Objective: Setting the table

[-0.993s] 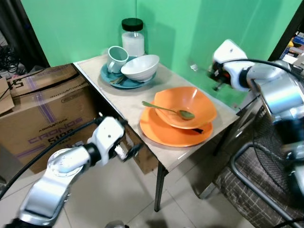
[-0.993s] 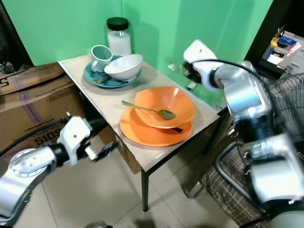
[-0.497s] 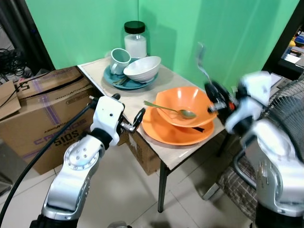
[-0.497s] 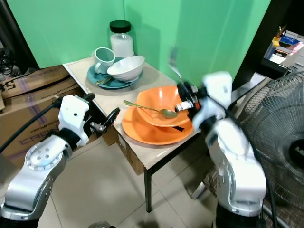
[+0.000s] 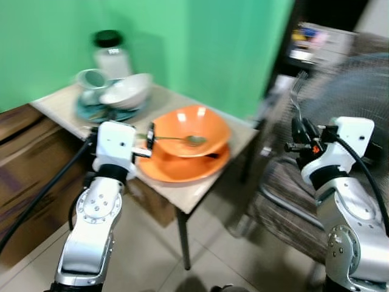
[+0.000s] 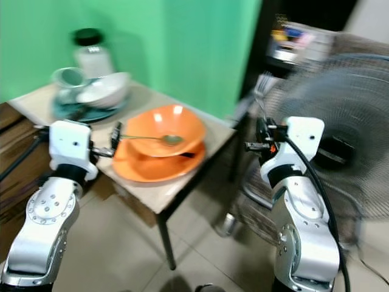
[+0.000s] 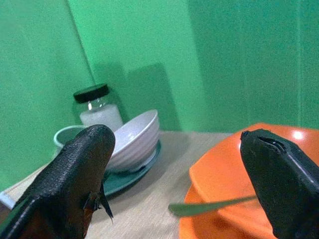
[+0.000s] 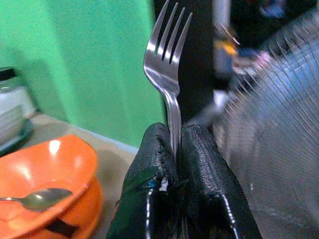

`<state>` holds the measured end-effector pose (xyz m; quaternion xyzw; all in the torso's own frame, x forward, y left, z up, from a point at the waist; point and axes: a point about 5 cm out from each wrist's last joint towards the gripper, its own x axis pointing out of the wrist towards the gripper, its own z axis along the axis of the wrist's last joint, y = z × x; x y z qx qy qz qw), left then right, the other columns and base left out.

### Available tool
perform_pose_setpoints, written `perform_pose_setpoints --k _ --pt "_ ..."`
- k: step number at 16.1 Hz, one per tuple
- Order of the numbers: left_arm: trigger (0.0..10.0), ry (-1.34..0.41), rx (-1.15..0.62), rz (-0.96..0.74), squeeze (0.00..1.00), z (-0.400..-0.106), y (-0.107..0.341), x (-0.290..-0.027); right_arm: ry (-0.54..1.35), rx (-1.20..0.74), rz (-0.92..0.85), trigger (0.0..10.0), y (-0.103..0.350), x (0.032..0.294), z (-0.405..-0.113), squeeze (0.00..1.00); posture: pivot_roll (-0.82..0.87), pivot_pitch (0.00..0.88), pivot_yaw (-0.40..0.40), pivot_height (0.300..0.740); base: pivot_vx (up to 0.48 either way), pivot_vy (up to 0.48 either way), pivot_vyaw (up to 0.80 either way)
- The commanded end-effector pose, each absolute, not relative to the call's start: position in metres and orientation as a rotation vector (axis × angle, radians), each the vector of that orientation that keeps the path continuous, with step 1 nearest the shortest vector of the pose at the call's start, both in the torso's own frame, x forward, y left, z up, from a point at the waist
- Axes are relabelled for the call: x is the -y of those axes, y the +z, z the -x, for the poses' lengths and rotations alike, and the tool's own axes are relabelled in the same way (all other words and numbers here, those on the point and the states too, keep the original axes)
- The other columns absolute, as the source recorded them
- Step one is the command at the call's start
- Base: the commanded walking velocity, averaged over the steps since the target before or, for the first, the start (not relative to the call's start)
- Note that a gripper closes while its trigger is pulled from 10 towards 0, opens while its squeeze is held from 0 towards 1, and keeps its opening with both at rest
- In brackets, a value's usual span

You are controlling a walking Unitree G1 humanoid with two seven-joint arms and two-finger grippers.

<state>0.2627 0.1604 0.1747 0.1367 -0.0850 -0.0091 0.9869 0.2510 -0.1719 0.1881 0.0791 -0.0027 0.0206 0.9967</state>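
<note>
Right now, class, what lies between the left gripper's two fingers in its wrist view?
The white bowl on the teal plate, with bare tabletop and a spoon handle nearer; the left gripper grips nothing.

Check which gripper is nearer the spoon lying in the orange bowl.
Left. The left gripper hovers at the table edge just beside the spoon handle, fingers open. The right gripper is off past the table's far side, near the fan, shut on a fork.

Wall: flat bright green backdrop (image 5: 200,42), meeting in a corner behind the worktop.
Floor: pale beige glossy tiles (image 5: 206,267).
Worktop: small beige-topped table (image 5: 194,190) on thin dark metal legs.
Left: brown cardboard box (image 5: 24,176), blurred.
Right: grey wire-guard standing fan (image 6: 340,103); dark shelf behind.
</note>
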Motion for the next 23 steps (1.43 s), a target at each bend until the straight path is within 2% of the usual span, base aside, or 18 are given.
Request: perform_pose_setpoints --k 1,4,6,11,17,19,20,23 --pt "10.0 0.006 0.194 -0.273 0.00 -0.264 0.179 -0.163 0.058 -0.008 -0.206 10.0 0.190 0.167 -0.252 0.00 0.06 0.000 0.004 0.740 0.000 0.000 -0.80" --pt "10.0 -0.014 0.179 -0.251 0.00 -0.267 0.182 -0.161 0.065 -0.036 -0.247 10.0 0.188 0.161 -0.249 0.00 0.06 0.000 0.013 0.740 0.000 0.000 -0.80" --pt "10.0 -0.148 0.115 -0.223 0.00 -0.267 0.178 -0.155 0.053 -0.048 -0.238 10.0 0.188 0.163 -0.251 0.00 0.06 0.000 0.013 0.740 0.000 0.000 -0.80" --pt "10.0 -0.159 0.025 -0.223 0.00 -0.266 0.164 -0.157 0.014 -0.023 -0.060 10.0 0.188 0.168 -0.254 0.00 0.06 0.000 0.005 0.740 0.000 0.000 -0.80" --pt "10.0 -0.102 -0.013 -0.256 0.00 -0.266 0.155 -0.170 0.018 -0.096 0.008 10.0 0.171 0.167 -0.256 0.00 0.08 0.000 -0.008 0.740 0.000 0.000 -0.80" --pt "10.0 -0.113 -0.008 -0.263 0.00 -0.268 0.157 -0.168 0.029 -0.080 0.012 10.0 0.176 0.166 -0.258 0.00 0.09 0.000 -0.011 0.740 0.000 0.000 -0.80" --pt "10.0 -0.178 -0.032 -0.251 0.00 -0.266 0.156 -0.165 0.029 -0.081 0.006 10.0 0.174 0.164 -0.260 0.00 0.09 0.000 -0.026 0.740 0.000 0.000 -0.80" --pt "10.0 -0.172 0.004 -0.267 0.00 -0.267 0.159 -0.160 0.028 -0.045 0.103 10.0 0.179 0.164 -0.266 0.00 0.11 0.000 -0.027 0.740 0.000 0.000 -0.53"
